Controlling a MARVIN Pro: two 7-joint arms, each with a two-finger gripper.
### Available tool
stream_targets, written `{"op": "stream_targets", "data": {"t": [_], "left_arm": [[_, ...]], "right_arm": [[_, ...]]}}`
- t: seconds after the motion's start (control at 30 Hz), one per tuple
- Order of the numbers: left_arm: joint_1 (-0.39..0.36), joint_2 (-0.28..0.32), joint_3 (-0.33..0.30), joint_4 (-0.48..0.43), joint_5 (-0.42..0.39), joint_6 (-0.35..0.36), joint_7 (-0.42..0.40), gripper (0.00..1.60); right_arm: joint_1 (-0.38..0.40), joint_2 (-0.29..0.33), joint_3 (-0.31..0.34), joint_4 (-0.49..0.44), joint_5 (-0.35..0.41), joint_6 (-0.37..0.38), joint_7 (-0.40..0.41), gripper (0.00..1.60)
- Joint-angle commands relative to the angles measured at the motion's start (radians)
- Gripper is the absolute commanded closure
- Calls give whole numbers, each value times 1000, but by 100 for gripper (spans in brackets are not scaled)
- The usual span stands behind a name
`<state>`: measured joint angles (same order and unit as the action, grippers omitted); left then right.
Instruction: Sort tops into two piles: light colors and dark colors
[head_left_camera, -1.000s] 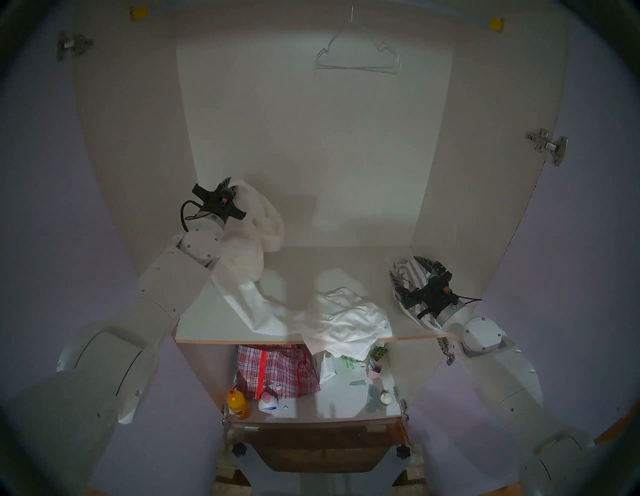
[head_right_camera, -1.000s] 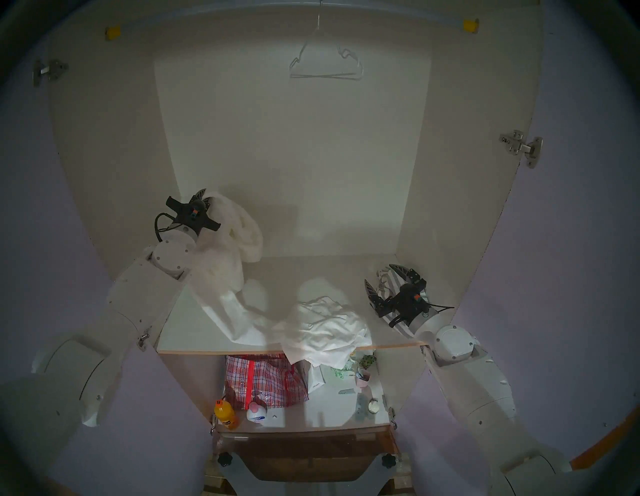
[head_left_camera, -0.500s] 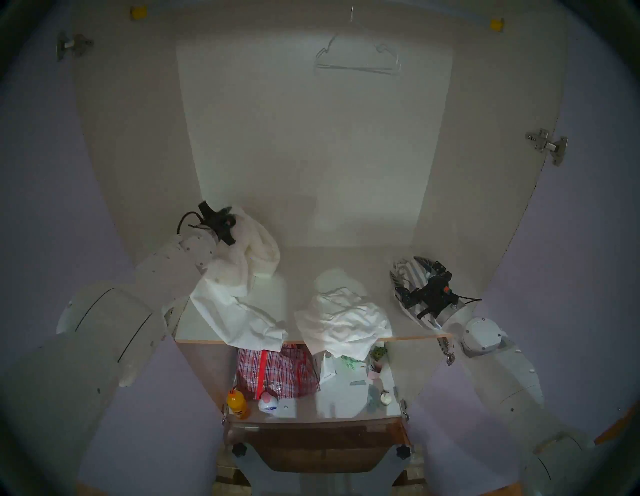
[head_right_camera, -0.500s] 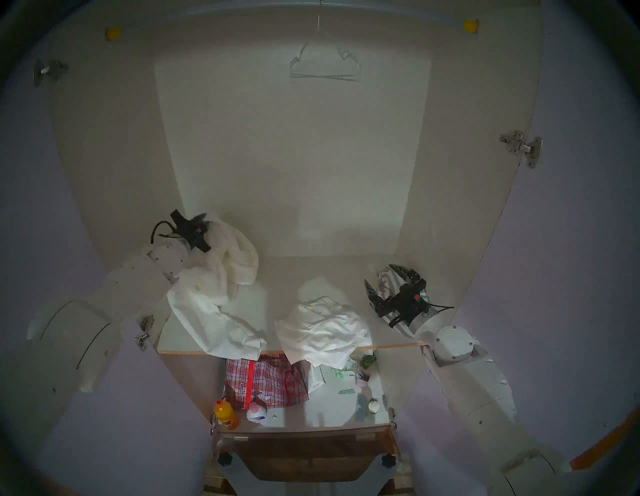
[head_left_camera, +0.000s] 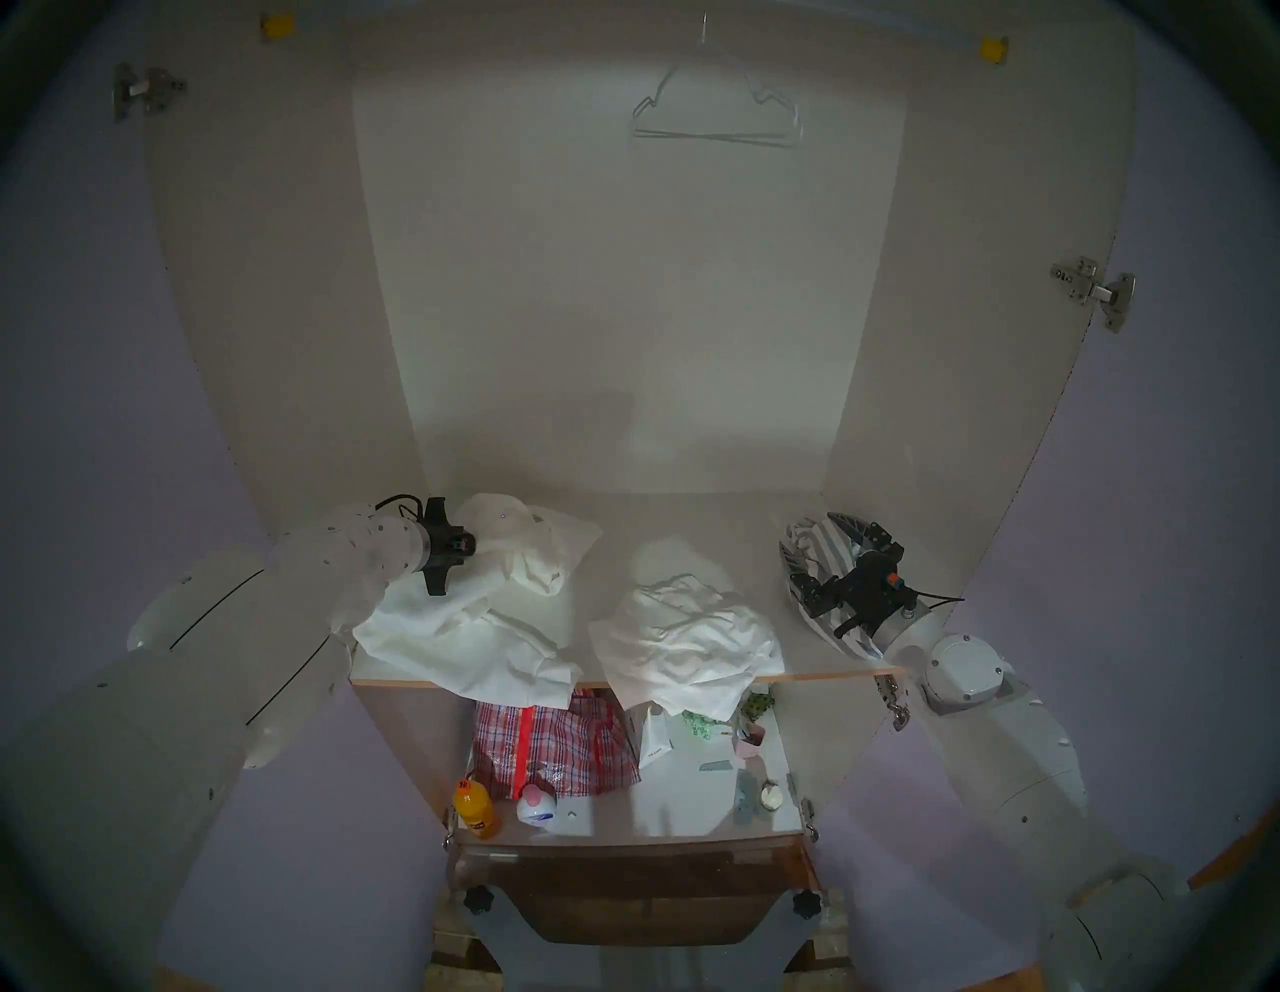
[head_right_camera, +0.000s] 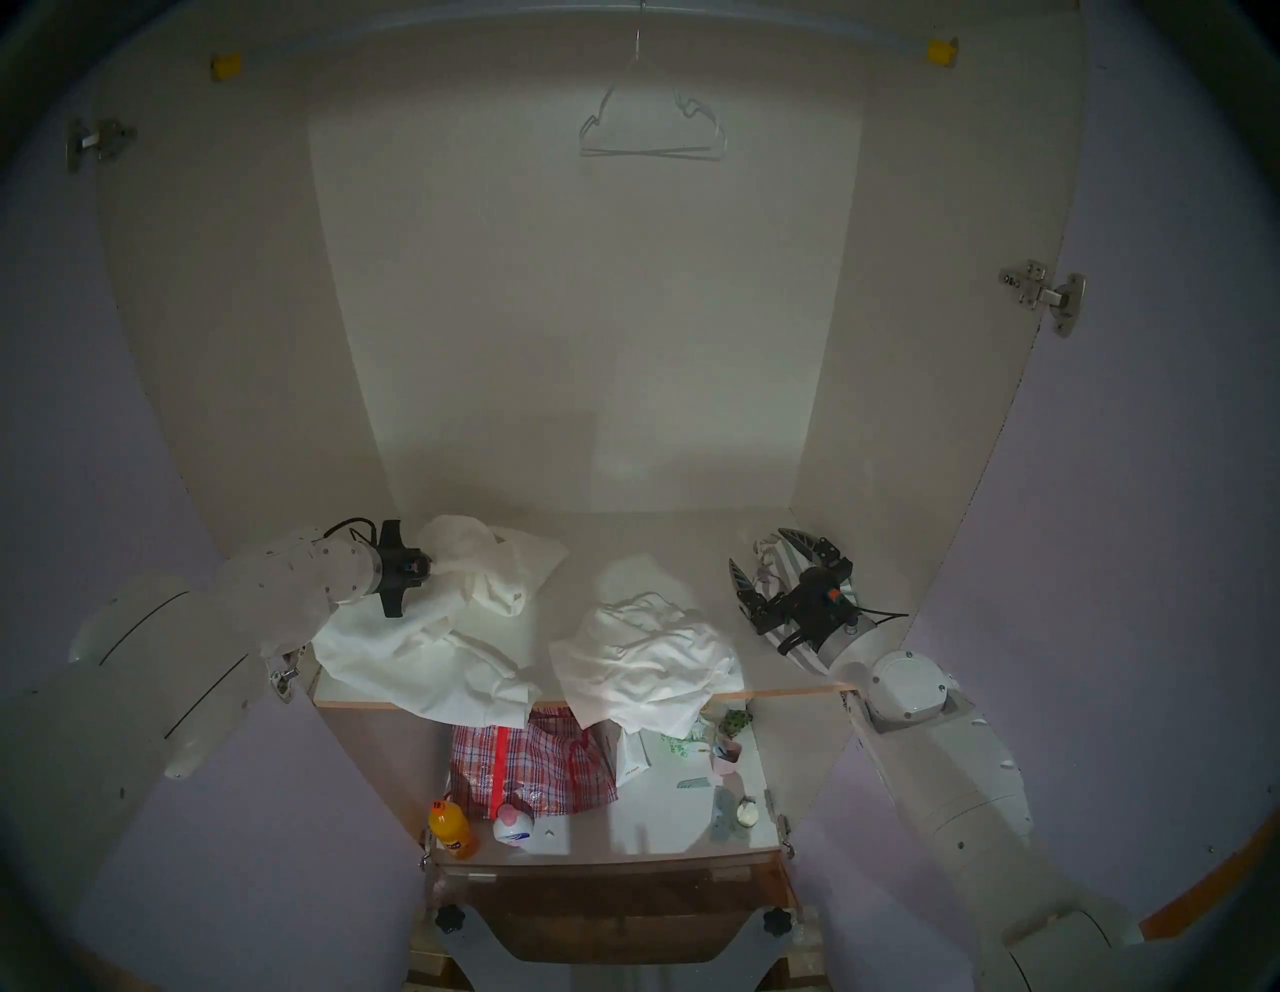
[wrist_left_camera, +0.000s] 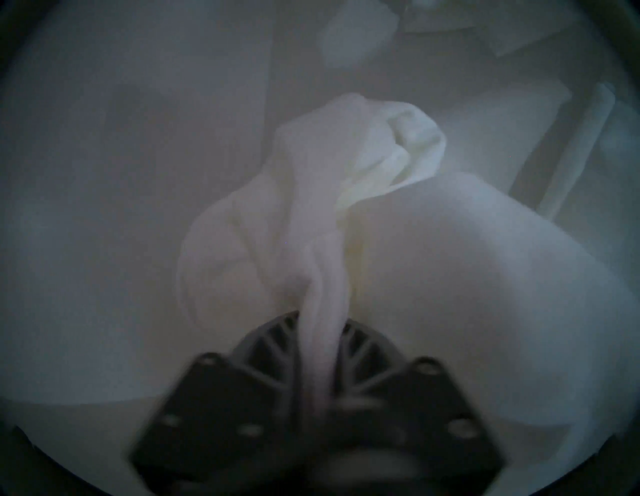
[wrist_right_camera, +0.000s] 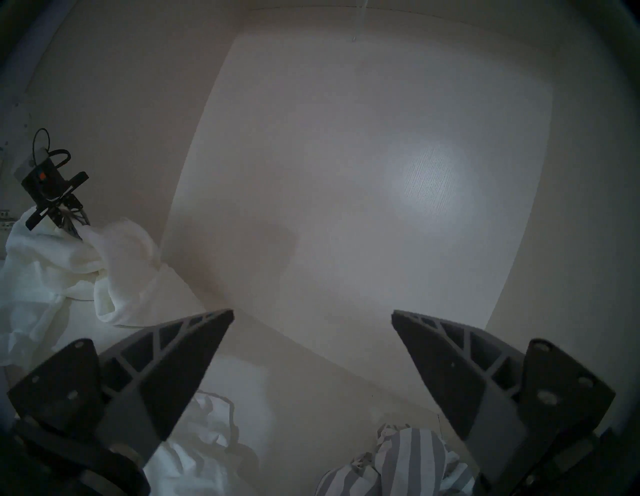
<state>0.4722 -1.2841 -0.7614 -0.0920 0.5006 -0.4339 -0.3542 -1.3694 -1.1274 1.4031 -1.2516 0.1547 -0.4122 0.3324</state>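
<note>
Open wardrobe (head_left_camera: 623, 277) in dim light, with a white shelf (head_left_camera: 592, 575) at mid height.

At the far left of it, the left gripper (wrist_left_camera: 320, 322): fingers narrow, pinched on a twisted strand of the white top (head_left_camera: 485, 616). No opening visible in the wrist view, though somewhat blurred.

Compared with one second ago: brought down from high against the left wall to just above the shelf. Cloth no longer hanging, now lying in a low spread at the left, one corner draped over the near edge. Probably the put-down of a light garment, with only the release missing. Only a narrow gap from the white heap (head_left_camera: 686, 637) in the middle, but light colours not yet in one pile.

Left arm (head_left_camera: 332, 575): reaching in from the near left, wrist tilted forward and downward.

Right gripper (wrist_right_camera: 311, 313): unchanged, fingers wide apart, nothing between, about level above the striped bundle (wrist_right_camera: 408, 457) at the far right.
</note>
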Motion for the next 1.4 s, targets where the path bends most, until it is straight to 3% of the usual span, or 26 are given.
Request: {"op": "stream_targets", "data": {"t": [0.0,0.1,0.13,0.2,0.23,0.4,0.47,0.5,0.6,0.93,1.17,1.37], "left_arm": [[-79,-55,-113,-31,-129,-43,-92,0],[-80,-90,-191,-26,-245,-58,-166,0],[-80,-90,-191,-26,-245,-58,-166,0],[-71,-94,-212,-18,-313,-78,-276,0],[-67,-91,-207,-17,-322,-83,-304,0],[-35,-76,-183,-36,-315,-133,-281,0],[-23,-81,-217,-31,-353,-151,-305,0],[-17,-90,-236,-27,-374,-170,-355,0],[15,-118,-240,-19,-355,-190,-416,0],[122,-167,-233,-53,-336,-311,-363,0],[183,-190,-214,-69,-315,-317,-299,0],[161,-190,-136,-90,-241,-293,-260,0]], "right_arm": [[19,2,7,-20,2,-6,-2,0],[19,2,7,-19,2,-6,-2,0],[19,2,7,-19,2,-6,-2,0],[18,2,8,-21,2,-6,-2,0],[18,2,8,-23,2,-6,-2,0],[17,2,8,-24,2,-5,-2,0],[17,2,8,-23,2,-5,-2,0],[18,2,8,-23,2,-5,-2,0],[18,2,8,-21,2,-6,-2,0],[15,-1,14,-20,12,-17,2,0],[15,-2,16,-20,12,-17,3,0],[14,-3,17,-20,12,-18,4,0]]}}
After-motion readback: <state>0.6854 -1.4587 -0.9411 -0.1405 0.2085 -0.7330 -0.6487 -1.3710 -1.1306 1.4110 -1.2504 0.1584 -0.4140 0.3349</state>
